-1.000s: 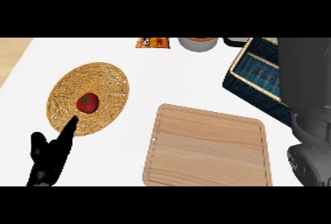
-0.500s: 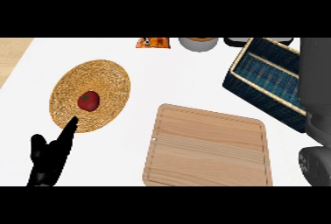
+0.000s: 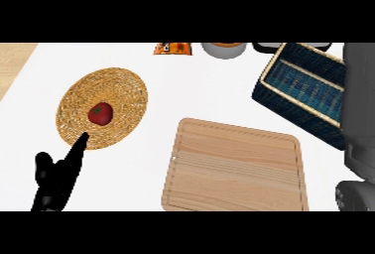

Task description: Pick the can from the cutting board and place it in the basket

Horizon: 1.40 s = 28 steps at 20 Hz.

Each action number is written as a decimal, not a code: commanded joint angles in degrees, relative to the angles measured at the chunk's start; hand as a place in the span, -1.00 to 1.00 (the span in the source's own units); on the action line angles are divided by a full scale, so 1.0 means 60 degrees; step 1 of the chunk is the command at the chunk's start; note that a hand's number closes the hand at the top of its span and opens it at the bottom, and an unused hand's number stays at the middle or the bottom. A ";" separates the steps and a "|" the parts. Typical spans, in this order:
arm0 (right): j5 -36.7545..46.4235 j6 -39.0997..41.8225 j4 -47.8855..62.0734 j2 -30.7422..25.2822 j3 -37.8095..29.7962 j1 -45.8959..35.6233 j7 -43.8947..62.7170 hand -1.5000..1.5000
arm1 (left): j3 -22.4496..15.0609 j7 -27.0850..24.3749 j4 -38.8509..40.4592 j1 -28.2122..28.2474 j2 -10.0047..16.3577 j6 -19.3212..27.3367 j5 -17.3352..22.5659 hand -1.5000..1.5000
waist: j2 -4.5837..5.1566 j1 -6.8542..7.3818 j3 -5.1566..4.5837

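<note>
One hand seen: left hand (image 3: 53,183), fingers straight and together, tip at woven mat (image 3: 124,84) rim
Cutting board (image 3: 234,168): flat on table (image 3: 205,84), near basket (image 3: 293,94)
Right forearm (image 3: 360,99): at basket's right side

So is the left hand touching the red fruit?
Apart. In the head view, bare weave of the woven mat shows between the red fruit and the straight finger of the left hand.

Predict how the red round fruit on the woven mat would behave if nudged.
The red fruit looks round and smooth, so it would probably roll rather than slide. The woven mat has a ribbed weave that may slow it. Small beside the mat, likely light.
</note>
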 commanded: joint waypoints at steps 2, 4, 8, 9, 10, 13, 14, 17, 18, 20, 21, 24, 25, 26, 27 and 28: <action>-0.0563 -0.0246 -0.0314 -0.0007 -0.0052 0.0680 -0.0317 1.00 | 0.0244 0.0115 0.1042 0.0228 0.0056 -0.0373 0.0233 0.00 | 0.0070 -0.0058 -0.0139; 0.1277 -0.0218 0.0262 -0.0522 0.0053 0.1071 0.0958 1.00 | 0.0104 0.0589 0.0580 0.0087 -0.0026 -0.0017 0.0057 0.00 | 0.0086 -0.0111 -0.0146; 0.0569 0.1088 -0.0122 -0.0476 0.0365 0.1825 0.0100 1.00 | -0.0019 0.0294 0.0778 0.0410 -0.0267 -0.0111 0.0031 0.00 | 0.0039 -0.0177 -0.0142; 0.0611 0.1611 -0.0606 -0.0664 0.0508 0.1881 0.0218 -1.00 | -0.0067 0.0381 0.0476 0.0491 -0.0218 -0.0007 -0.0127 0.00 | 0.0006 -0.0200 -0.0141; 0.0572 0.1757 -0.0383 -0.0887 0.0517 0.1806 0.0055 -1.00 | 0.0100 0.0492 0.0726 0.0130 -0.0237 0.0013 -0.0029 0.00 | 0.0038 -0.0181 -0.0142; 0.0345 0.1835 -0.1714 -0.0713 0.0649 0.2457 0.0076 -1.00 | 0.0155 0.0233 0.0704 0.0622 -0.0152 -0.0190 -0.0014 0.00 | 0.0000 -0.0202 -0.0140; 0.0296 0.1415 -0.0909 -0.0911 0.0551 0.2100 -0.0224 -1.00 | -0.0042 0.0546 0.0836 0.0258 -0.0368 -0.0049 -0.0123 0.00 | 0.0066 -0.0099 -0.0137; 0.0121 0.1645 -0.1658 -0.1131 0.0539 0.2395 -0.0138 -1.00 | 0.0248 0.0232 0.0769 0.0451 -0.0130 -0.0372 0.0044 0.00 | 0.0045 -0.0090 -0.0139; 0.0085 0.1040 -0.1638 -0.1065 0.0429 0.2549 -0.0262 -1.00 | 0.0047 0.0719 0.0633 0.0073 -0.0340 -0.0207 -0.0010 0.00 | 0.0063 -0.0096 -0.0134; -0.0153 0.1091 -0.1973 -0.1358 0.0190 0.2721 -0.0348 -1.00 | 0.0105 0.0557 0.0509 0.0383 -0.0141 -0.0403 -0.0037 0.00 | 0.0054 -0.0092 -0.0133; 0.0021 0.1429 -0.2872 -0.1070 0.0381 0.2458 0.0426 -1.00 | 0.0280 0.0467 0.0626 0.0384 -0.0184 -0.0273 0.0005 0.00 | 0.0015 -0.0156 -0.0141; -0.0155 0.1202 -0.3419 -0.1286 -0.0060 0.2867 0.0518 -1.00 | -0.0087 0.0262 0.0284 0.0796 -0.0516 -0.0142 -0.0241 0.00 | 0.0020 -0.0132 -0.0137; -0.0206 0.1275 -0.4151 -0.0948 -0.0080 0.3231 0.0799 -1.00 | 0.0362 -0.0027 0.1047 0.0459 -0.0359 -0.0226 -0.0089 0.00 | 0.0007 -0.0276 -0.0146; 0.0148 0.1501 -0.4447 -0.0954 0.0139 0.3227 0.1070 -1.00 | 0.0440 0.0047 0.1143 0.0352 -0.0282 -0.0403 0.0045 0.00 | 0.0012 -0.0257 -0.0149; 0.0066 0.1781 -0.4802 -0.1220 -0.0103 0.3392 0.1143 -1.00 | 0.0439 0.0106 0.0970 0.0409 -0.0167 -0.0384 -0.0066 0.00 | 0.0001 -0.0281 -0.0146; -0.0051 0.1591 -0.5479 -0.0992 -0.0254 0.4072 0.1029 -1.00 | 0.0442 0.0326 0.0649 0.0642 -0.0174 -0.0479 0.0138 0.00 | -0.0028 -0.0348 -0.0139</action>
